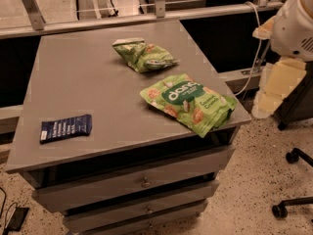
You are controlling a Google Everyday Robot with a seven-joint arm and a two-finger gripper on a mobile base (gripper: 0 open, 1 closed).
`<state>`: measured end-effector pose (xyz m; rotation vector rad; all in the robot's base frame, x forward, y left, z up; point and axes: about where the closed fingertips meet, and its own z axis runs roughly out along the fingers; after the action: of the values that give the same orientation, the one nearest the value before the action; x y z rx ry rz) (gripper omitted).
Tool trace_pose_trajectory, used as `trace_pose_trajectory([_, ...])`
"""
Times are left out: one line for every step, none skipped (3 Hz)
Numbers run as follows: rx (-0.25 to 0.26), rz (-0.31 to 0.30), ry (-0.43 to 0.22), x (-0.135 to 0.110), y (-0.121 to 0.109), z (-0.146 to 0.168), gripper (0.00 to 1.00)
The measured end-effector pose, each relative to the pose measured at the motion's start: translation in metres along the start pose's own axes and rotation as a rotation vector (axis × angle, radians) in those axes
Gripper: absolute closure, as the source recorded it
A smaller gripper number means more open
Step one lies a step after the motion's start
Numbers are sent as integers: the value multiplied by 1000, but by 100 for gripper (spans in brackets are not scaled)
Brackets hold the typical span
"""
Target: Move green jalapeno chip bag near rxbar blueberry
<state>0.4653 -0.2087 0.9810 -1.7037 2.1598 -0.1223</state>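
My gripper (276, 87) hangs right of the table (83, 77), beyond its edge; it is open. The green jalapeno chip bag (144, 56) lies far-centre, well apart from the rxbar blueberry (66, 128) at near-left.

I am holding my arm (293, 26) out past the right edge of the tabletop (88, 82), and my gripper (275, 87) is hanging above table height, pointing downward, just beyond the near right corner.
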Motion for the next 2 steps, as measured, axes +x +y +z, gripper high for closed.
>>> trace_pose_trajectory([41,-28,-100,-30,-38,26,0])
trace_pose_trajectory([84,-28,-236,-76,-83,57,0])
